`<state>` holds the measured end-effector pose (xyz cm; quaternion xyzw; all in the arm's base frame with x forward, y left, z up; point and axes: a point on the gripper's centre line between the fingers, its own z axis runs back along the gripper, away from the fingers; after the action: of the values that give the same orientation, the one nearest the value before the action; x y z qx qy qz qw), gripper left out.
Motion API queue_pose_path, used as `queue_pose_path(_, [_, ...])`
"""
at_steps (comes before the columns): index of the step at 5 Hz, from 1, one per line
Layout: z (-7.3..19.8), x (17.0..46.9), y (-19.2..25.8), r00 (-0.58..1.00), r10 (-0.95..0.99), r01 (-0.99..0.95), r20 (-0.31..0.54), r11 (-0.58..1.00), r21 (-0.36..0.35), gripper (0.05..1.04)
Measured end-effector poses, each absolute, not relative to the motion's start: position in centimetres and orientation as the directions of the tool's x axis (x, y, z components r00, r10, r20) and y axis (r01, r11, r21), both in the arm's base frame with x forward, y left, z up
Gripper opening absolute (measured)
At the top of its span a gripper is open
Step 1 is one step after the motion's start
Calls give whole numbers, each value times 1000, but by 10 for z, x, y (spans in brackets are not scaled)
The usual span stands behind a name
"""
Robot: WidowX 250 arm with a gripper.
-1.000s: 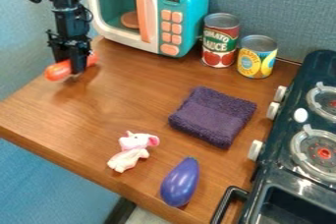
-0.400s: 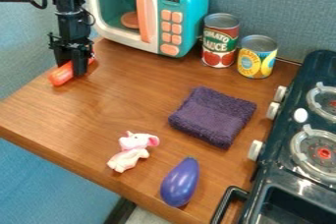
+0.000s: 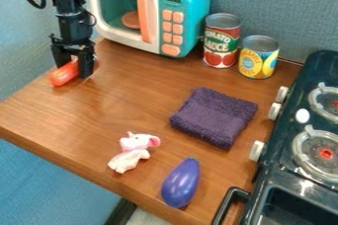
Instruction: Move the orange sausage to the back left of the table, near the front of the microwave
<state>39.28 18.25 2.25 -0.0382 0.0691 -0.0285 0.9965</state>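
Touching one orange object [image 3: 63, 74]: one hand [image 3: 74, 72], opening and hold unclear; two cans [image 3: 220, 46] stand

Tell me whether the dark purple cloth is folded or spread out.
Folded: the purple cloth lies as a thick, compact pad, with rounded fold edges.

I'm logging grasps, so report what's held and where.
The gripper appears to hold the orange-red, rod-shaped toy near its right end, with the rest jutting out to the left of the fingers.
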Motion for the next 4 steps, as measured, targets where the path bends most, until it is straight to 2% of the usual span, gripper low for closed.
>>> queue_pose_path(2, [26, 387, 178, 988, -80, 67, -136, 993, -101, 986])
queue_pose_path(3, [47, 377, 176, 988, -95, 89, -124, 995, -51, 988])
queue_pose_path(4, [67, 367, 146, 970, -193, 197, -148, 980, 13, 988])
